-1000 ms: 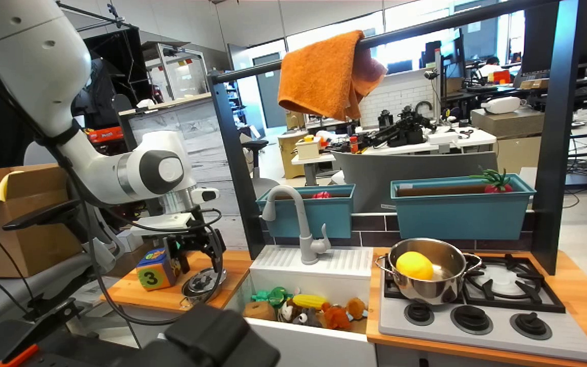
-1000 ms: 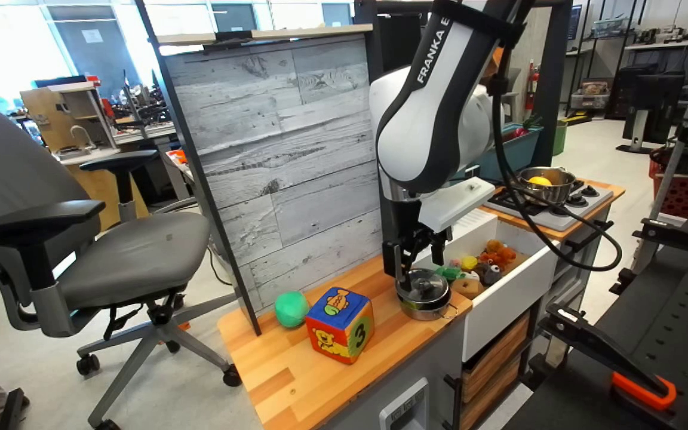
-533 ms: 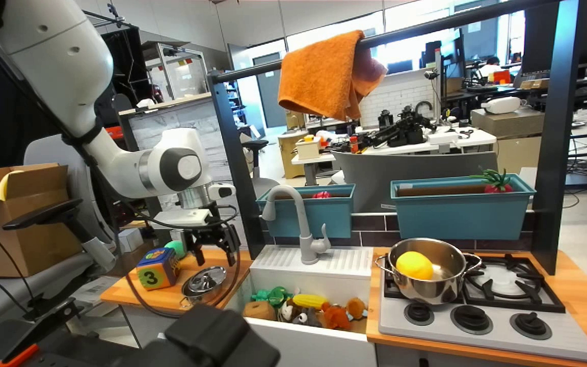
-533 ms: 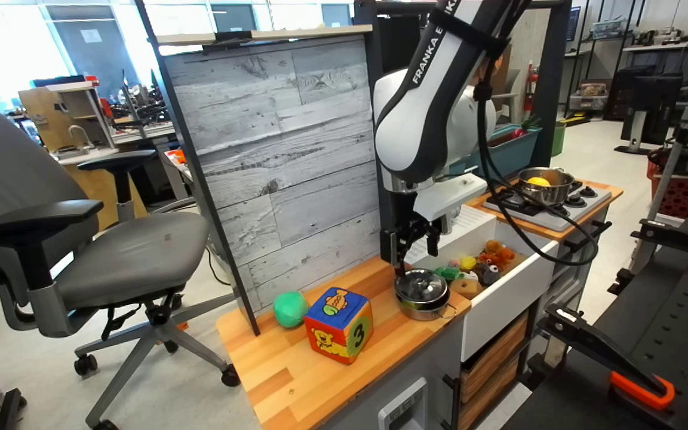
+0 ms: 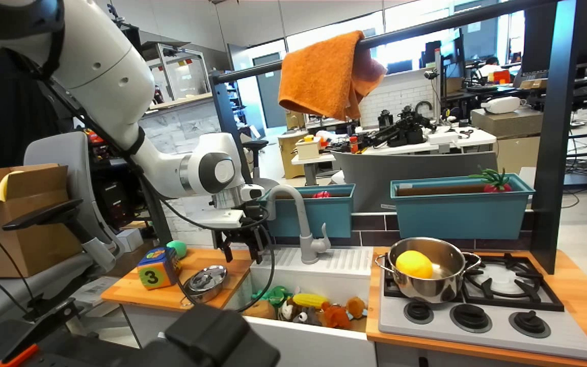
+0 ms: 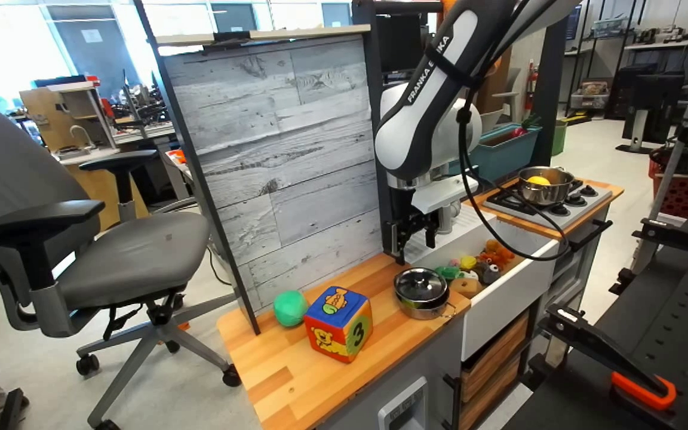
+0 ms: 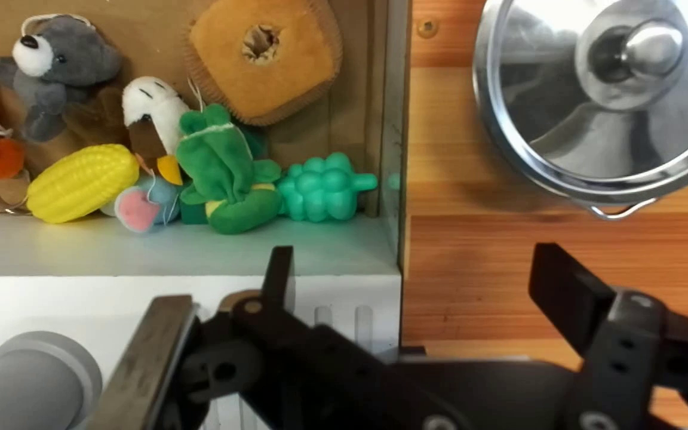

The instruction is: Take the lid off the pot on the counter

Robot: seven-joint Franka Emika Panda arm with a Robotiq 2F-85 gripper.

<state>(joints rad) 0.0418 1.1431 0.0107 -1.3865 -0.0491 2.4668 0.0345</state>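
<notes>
Can see a light-brown wooden surface (image 6: 302,382) beside a white sink (image 6: 511,292). Find the claw (image 7: 414,275) hovering above both, released, with fingers (image 7: 559,292) spread wide apart. Note a toy number cube (image 6: 338,325) on the surface, then the small grey metal pot (image 6: 420,312), near the claw yet apart. See the round metal lid (image 7: 604,113) resting atop that pot, then a green ball (image 6: 290,309) just beside the cube.

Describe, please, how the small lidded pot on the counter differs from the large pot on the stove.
Size: the small pot is lower and narrower, while the large pot is deeper and wider. Cover: a metal lid rests on the small pot; the large pot is uncovered, with a yellow object inside. Both are round metal pots standing upright.
</notes>
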